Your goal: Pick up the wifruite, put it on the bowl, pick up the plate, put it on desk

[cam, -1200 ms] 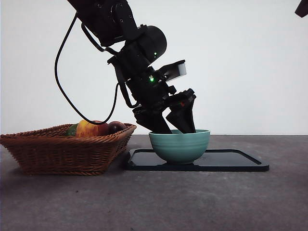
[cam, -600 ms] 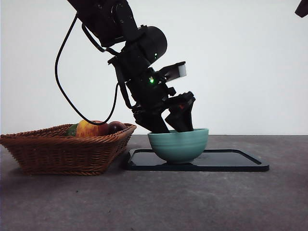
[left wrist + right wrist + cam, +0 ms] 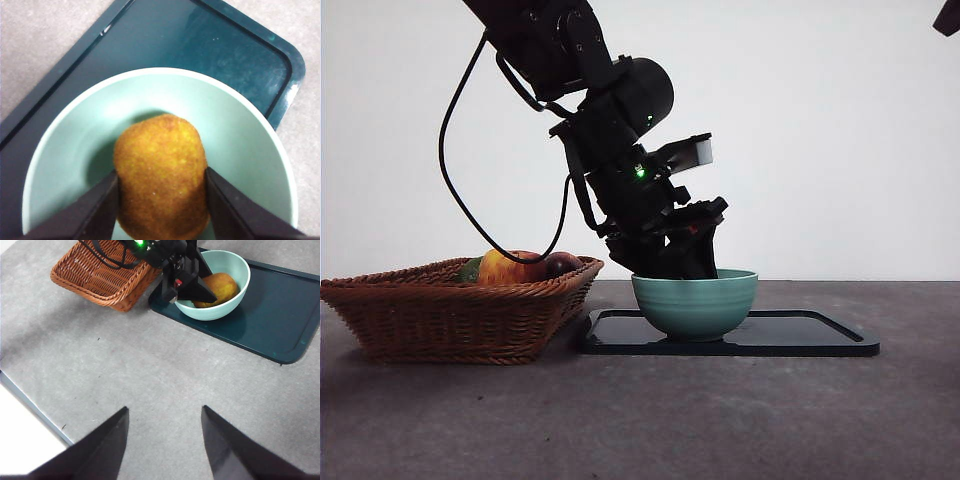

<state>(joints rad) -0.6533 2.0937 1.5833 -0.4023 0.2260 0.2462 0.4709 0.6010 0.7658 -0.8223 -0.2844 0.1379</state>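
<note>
The orange-brown wifruite (image 3: 160, 170) sits low inside the teal-green bowl (image 3: 695, 303), between the two jaws of my left gripper (image 3: 685, 262), which press on both its sides. The fruit is hidden by the bowl's wall in the front view. It shows in the right wrist view (image 3: 220, 285). The bowl stands on the dark teal plate (image 3: 800, 335) on the desk (image 3: 640, 420). My right gripper (image 3: 165, 410) is open and empty, high over bare desk in front of the plate.
A wicker basket (image 3: 450, 310) stands left of the plate, touching its edge, with a red-yellow apple (image 3: 510, 268) and a dark plum (image 3: 560, 264) in it. The right arm shows as a black tip (image 3: 948, 15) at the top right corner.
My left gripper has closed on the wifruite in the bowl. The bowl has stayed about in place.
</note>
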